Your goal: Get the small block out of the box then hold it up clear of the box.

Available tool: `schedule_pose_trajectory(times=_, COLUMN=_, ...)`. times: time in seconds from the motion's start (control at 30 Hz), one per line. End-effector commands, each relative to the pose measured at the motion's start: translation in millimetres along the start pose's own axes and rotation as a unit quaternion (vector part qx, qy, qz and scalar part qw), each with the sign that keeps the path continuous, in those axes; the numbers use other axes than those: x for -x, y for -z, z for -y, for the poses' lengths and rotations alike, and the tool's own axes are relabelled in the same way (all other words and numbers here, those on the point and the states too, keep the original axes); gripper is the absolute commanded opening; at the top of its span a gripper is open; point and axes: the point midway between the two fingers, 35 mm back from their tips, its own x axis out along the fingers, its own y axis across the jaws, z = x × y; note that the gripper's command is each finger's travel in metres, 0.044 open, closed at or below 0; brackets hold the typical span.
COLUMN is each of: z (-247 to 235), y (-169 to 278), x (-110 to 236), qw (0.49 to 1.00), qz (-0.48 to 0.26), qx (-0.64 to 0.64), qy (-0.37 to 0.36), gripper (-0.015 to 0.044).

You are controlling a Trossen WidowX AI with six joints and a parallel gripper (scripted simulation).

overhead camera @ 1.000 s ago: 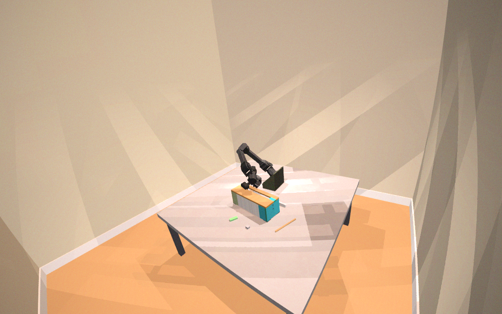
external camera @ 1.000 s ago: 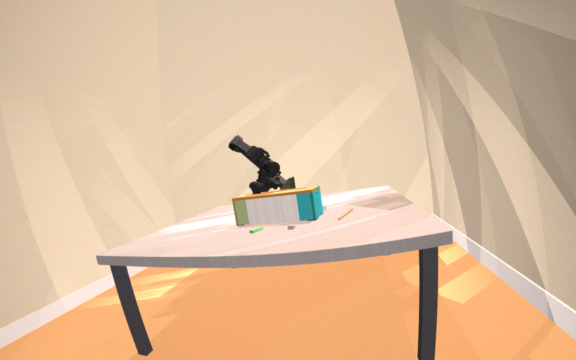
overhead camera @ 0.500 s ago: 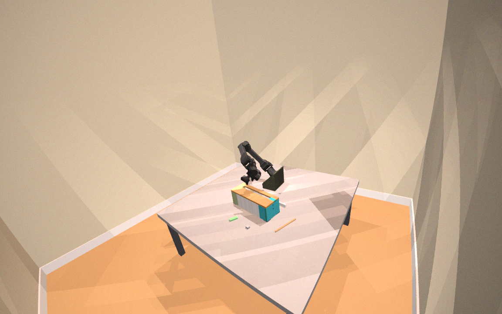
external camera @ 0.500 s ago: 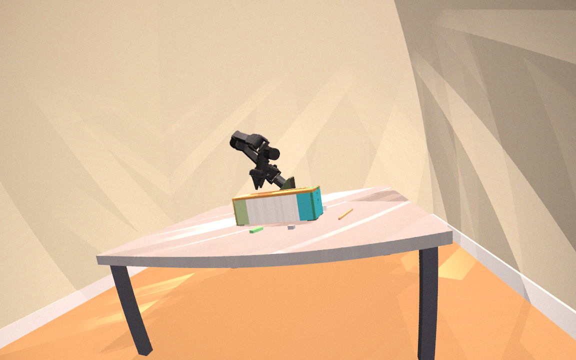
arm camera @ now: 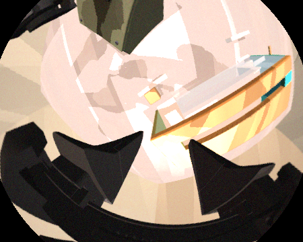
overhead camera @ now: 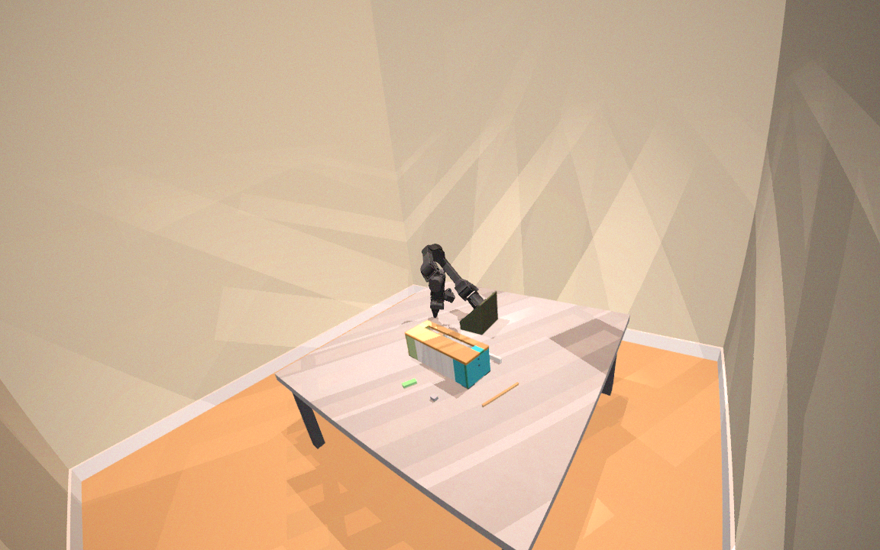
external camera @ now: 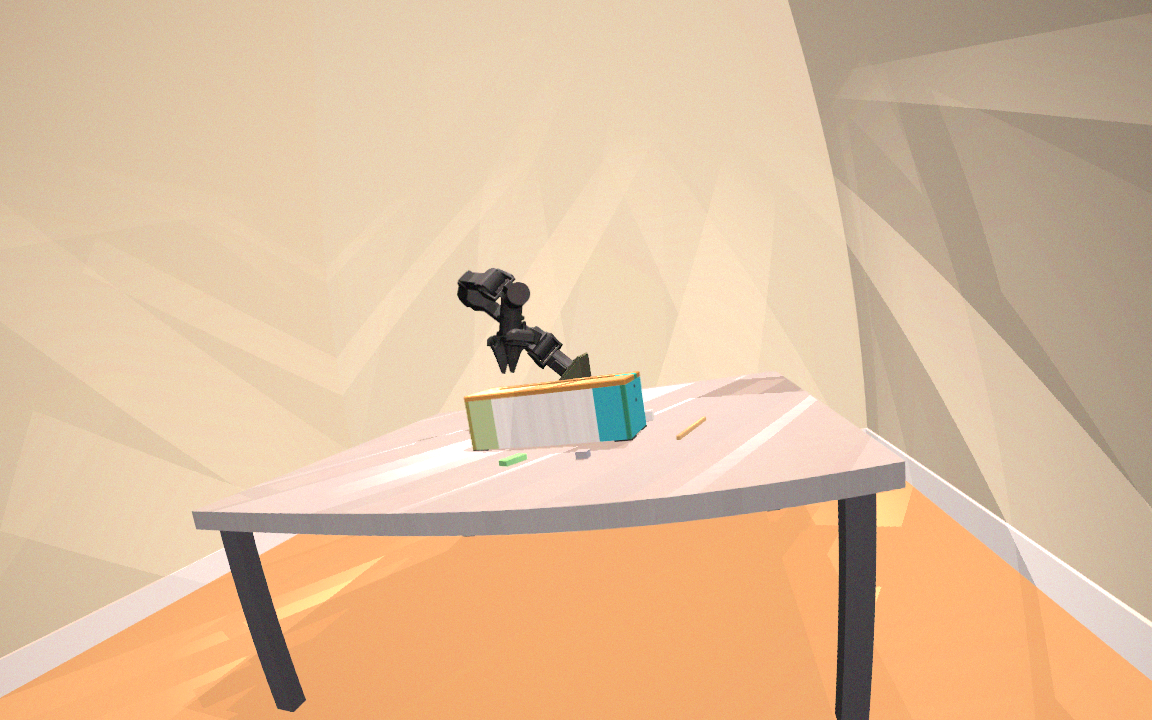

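The box (overhead camera: 448, 357) (external camera: 553, 413) (arm camera: 234, 105) has an orange slotted top, a pale front, a green end and a teal end. In the wrist view a small orange block (arm camera: 151, 96) seems to lie on the table just off the box's green end; the top and exterior views do not show it clearly. My gripper (overhead camera: 435, 312) (external camera: 508, 363) (arm camera: 167, 138) hangs above the table behind the green end, fingers pointing down. It is open, with nothing between the fingers.
The arm's olive base plate (overhead camera: 481, 314) (arm camera: 124, 0) stands behind the box. In front of the box lie a green piece (overhead camera: 408, 383) (external camera: 513, 459), a small grey cube (overhead camera: 433, 396) (external camera: 581, 454) and a thin wooden stick (overhead camera: 499, 394) (external camera: 690, 428). A white bar (overhead camera: 496, 356) lies by the teal end.
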Motion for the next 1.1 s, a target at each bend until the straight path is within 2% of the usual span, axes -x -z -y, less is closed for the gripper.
schedule_pose_trajectory(times=0.0, z=-23.7, y=-1.7, x=1.8, qw=0.967, qz=-0.04, qx=0.242, qy=0.076, gripper=0.0285)
schedule_pose_trajectory(times=0.13, z=-32.2, y=-3.2, x=1.6, qw=0.931, qz=-0.077, qx=0.344, qy=0.098, gripper=0.0285)
schedule_pose_trajectory(times=0.6, z=-32.6, y=-3.4, x=1.2, qw=0.932, qz=-0.078, qx=0.341, qy=0.099, gripper=0.0285)
schedule_pose_trajectory(times=0.73, z=-32.9, y=-4.9, x=-5.9, qw=0.979, qz=-0.052, qx=0.165, qy=0.111, gripper=0.0285)
schedule_pose_trajectory(times=0.83, z=-33.3, y=-6.3, x=-12.3, qw=0.993, qz=-0.028, qx=0.001, qy=0.116, gripper=0.0285)
schedule_pose_trajectory(times=0.93, z=-33.8, y=-7.6, x=-18.6, qw=0.98, qz=-0.004, qx=-0.164, qy=0.117, gripper=0.0285)
schedule_pose_trajectory(times=1.07, z=-34.4, y=-9.2, x=-26.5, qw=0.92, qz=0.026, qx=-0.375, qy=0.112, gripper=0.0285)
